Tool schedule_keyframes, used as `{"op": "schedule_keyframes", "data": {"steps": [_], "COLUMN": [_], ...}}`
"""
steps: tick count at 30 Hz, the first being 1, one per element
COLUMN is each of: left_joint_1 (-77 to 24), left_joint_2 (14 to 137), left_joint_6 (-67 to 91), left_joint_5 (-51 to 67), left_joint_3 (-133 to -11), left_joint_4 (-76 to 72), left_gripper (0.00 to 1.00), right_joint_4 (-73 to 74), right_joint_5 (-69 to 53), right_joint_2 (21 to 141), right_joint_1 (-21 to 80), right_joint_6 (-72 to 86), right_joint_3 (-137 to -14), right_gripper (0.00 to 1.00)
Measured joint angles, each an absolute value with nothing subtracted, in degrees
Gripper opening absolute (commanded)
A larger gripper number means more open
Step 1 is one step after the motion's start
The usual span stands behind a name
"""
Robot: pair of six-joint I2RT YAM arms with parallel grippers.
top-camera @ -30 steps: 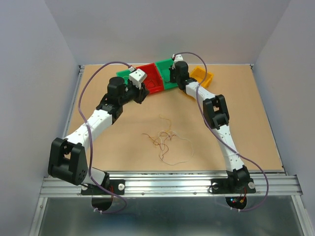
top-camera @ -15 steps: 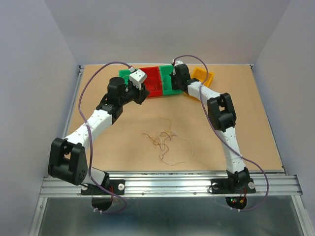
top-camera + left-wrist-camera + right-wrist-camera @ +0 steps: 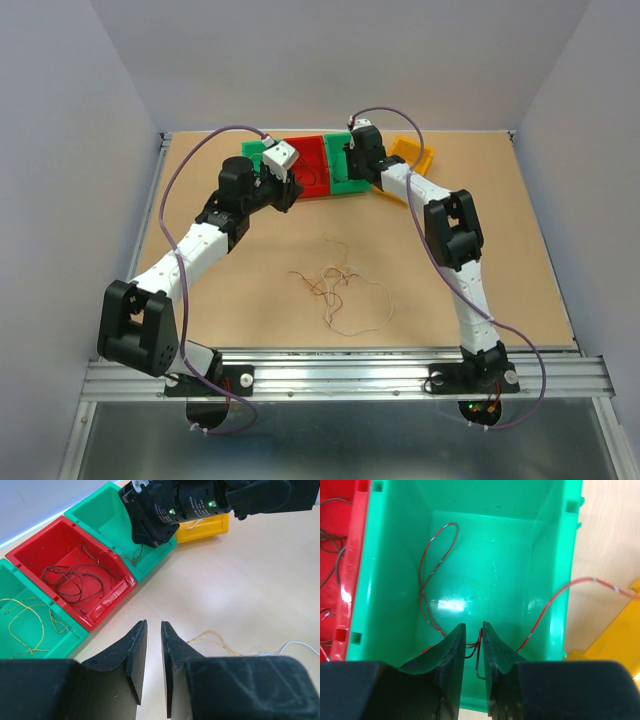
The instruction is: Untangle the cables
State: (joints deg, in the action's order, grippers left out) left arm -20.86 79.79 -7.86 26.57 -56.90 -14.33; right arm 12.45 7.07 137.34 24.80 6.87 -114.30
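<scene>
The cables (image 3: 338,285) lie as a loose tangle of thin brown, beige and yellow loops on the table between the arms. Its yellow strands (image 3: 215,638) show in the left wrist view. My left gripper (image 3: 291,190) (image 3: 154,625) hovers by the red bin (image 3: 112,592), jaws nearly together, nothing between them. My right gripper (image 3: 350,162) (image 3: 473,626) is over the right green bin (image 3: 495,510), slightly open around a thin red cable (image 3: 426,565). That cable loops on the bin floor, and one end hangs over the right rim.
Four bins stand in a row at the back. A green one (image 3: 30,640) holds yellow wires, the red one (image 3: 312,165) brown wires, then the right green one (image 3: 347,183) and a yellow one (image 3: 416,155). Purple arm cables arc over both arms.
My right gripper has risen slightly, still over the green bin, its elbow shifting right. My left arm and the tangle have not moved.
</scene>
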Motion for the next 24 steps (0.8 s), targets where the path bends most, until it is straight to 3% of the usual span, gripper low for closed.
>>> {"op": "schedule_keyframes", "data": {"steps": [7,12,15,20,22,24], "left_joint_1": [-20.86,-20.86,-20.86,-20.86,-20.86,-20.86], "left_joint_2": [79.79,79.79,79.79,79.79,79.79,79.79], "left_joint_6": [-7.86,-7.86,-7.86,-7.88,-7.88,-7.88], "left_joint_5": [26.59,26.57,26.57,26.57,26.57,26.57], "left_joint_3": [-56.90,-56.90,-56.90,-56.90,-56.90,-56.90], "left_joint_4": [-14.31,-14.31,-14.33,-14.33,-14.33,-14.33], "left_gripper": [0.29,0.29,0.29,0.29,0.29,0.29], "right_joint_4": [10.72,7.14,4.75,2.96,3.01,2.79], "right_joint_5": [7.70,7.75,8.10,8.97,9.56,10.15], "right_joint_2": [135.81,130.21,128.03,128.27,129.12,130.82], "right_joint_1": [26.11,26.92,27.09,27.09,27.09,27.09], "right_joint_6": [6.09,5.21,4.93,4.69,4.54,4.45], "right_joint_3": [-113.62,-109.03,-108.18,-108.22,-108.81,-110.39], "right_gripper": [0.34,0.33,0.11,0.02,0.05,0.19]}}
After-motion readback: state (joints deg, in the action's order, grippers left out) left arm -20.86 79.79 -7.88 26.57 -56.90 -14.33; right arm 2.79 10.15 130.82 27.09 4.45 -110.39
